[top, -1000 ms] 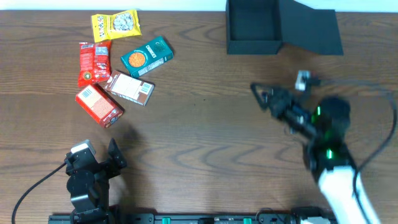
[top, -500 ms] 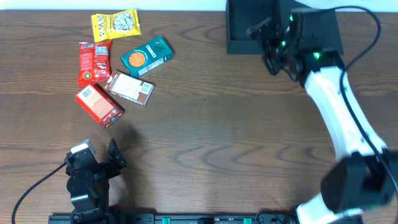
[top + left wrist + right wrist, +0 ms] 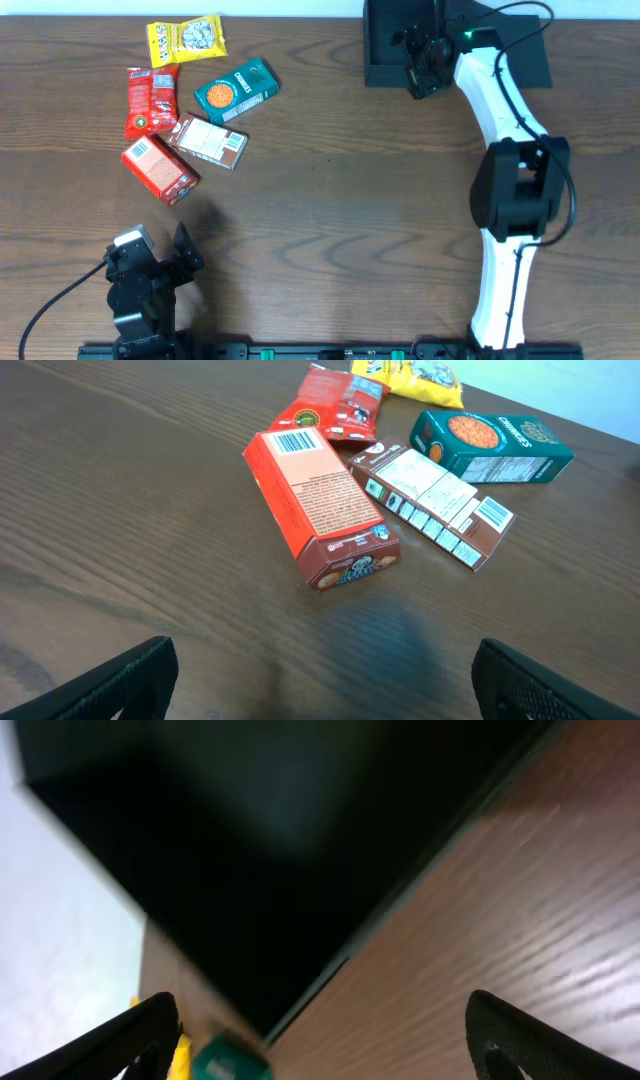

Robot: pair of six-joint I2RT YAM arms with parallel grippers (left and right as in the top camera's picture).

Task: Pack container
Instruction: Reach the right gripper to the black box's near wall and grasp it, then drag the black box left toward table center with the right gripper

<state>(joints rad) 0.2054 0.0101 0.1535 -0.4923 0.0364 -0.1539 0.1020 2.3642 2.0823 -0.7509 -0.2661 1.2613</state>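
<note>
Right tool (image 3: 414, 62), jaws wide, has swung up to the container (image 3: 390, 72), which lies left-right, flap lid (image 3: 525, 62) open rightward; left tool (image 3: 325, 655) also wide.

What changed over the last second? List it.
The right hand swung from right of the table's centre up to the container. It now hovers open over the front right part, holding nothing. The container, the left hand and the five snack packs stayed put.

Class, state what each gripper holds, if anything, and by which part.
Nothing is held: left gripper and right gripper both stand open, the right at the container.
</note>
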